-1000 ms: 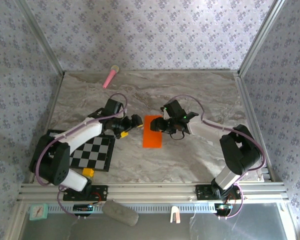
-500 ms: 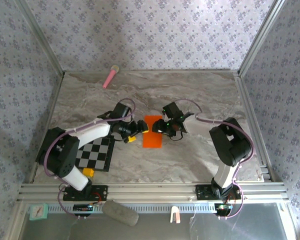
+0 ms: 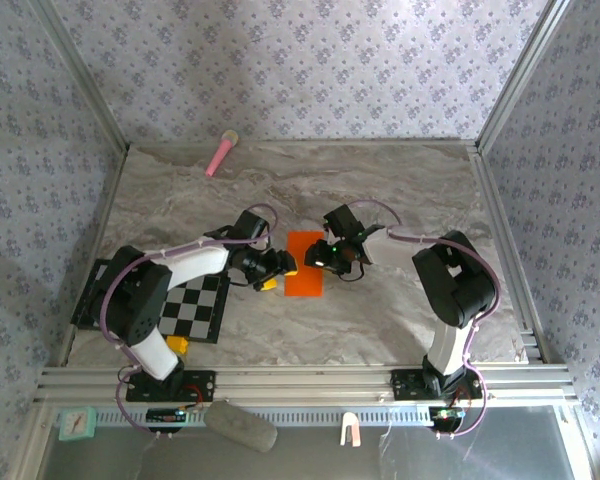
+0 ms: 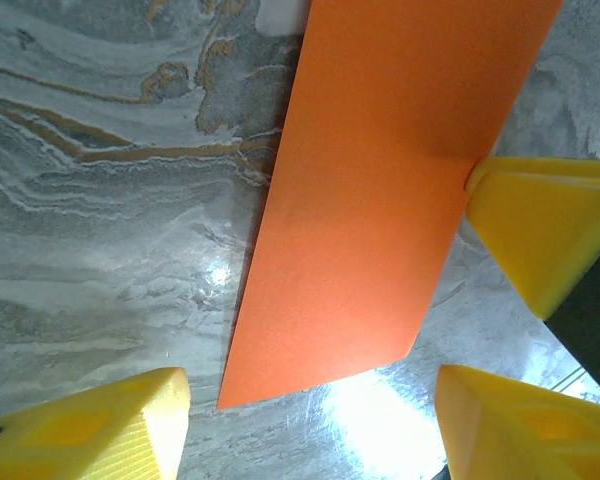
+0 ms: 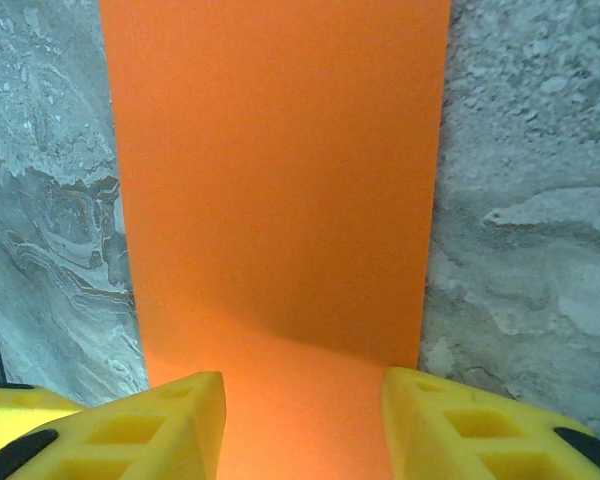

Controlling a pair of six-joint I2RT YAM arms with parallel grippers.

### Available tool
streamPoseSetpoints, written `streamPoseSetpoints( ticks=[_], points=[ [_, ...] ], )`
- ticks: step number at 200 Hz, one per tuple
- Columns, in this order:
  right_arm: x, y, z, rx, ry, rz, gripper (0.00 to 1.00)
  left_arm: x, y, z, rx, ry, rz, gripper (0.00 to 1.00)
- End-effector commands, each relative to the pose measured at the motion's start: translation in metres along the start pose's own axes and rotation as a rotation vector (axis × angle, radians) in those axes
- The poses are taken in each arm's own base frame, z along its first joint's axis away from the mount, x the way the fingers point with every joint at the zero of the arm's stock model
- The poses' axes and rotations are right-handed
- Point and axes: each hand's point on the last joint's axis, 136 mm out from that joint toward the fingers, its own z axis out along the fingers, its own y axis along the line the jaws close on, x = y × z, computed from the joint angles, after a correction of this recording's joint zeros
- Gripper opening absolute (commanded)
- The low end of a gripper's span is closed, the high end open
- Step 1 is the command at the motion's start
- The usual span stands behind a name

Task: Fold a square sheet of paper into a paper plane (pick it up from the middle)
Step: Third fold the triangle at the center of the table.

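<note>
The square sheet of paper (image 3: 304,264) lies flat on the marble table as a bright orange rectangle, longer than it is wide. No paper plane is in view. My left gripper (image 3: 279,267) sits low at the sheet's left edge, open. In the left wrist view its yellow fingertips (image 4: 90,430) flank the paper's near end (image 4: 365,200). My right gripper (image 3: 321,256) is at the right edge, open. Its fingers (image 5: 155,425) straddle the orange sheet (image 5: 280,180), which runs between them. One of its fingers (image 4: 545,235) touches the sheet's edge.
A black-and-white checkered mat (image 3: 185,308) lies left of the paper, under the left arm. A small yellow block (image 3: 176,345) rests at its near edge. A pink stick (image 3: 221,153) lies at the back left. Metal frame rails (image 3: 280,380) bound the table.
The left arm has reached right up to the paper's left edge, and its jaws have narrowed. The right gripper has come down onto the sheet's right edge, jaws slightly narrower.
</note>
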Motion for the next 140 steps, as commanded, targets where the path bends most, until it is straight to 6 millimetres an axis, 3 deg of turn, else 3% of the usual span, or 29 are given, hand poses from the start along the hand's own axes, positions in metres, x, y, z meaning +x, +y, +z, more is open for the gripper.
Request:
streamPoseSetpoints(
  ticks=[1, 86, 140],
  points=[
    [0.009, -0.018, 0.007, 0.063, 0.045, 0.027, 0.46, 0.004, 0.001, 0.008, -0.004, 0.03, 0.013, 0.61],
    [0.008, -0.016, 0.008, 0.048, 0.052, 0.033, 0.38, 0.011, 0.006, 0.02, -0.01, 0.07, 0.003, 0.45],
    [-0.006, 0.037, -0.024, -0.161, -0.037, -0.046, 0.35, 0.009, 0.016, 0.021, -0.056, 0.052, -0.001, 0.43]
  ],
)
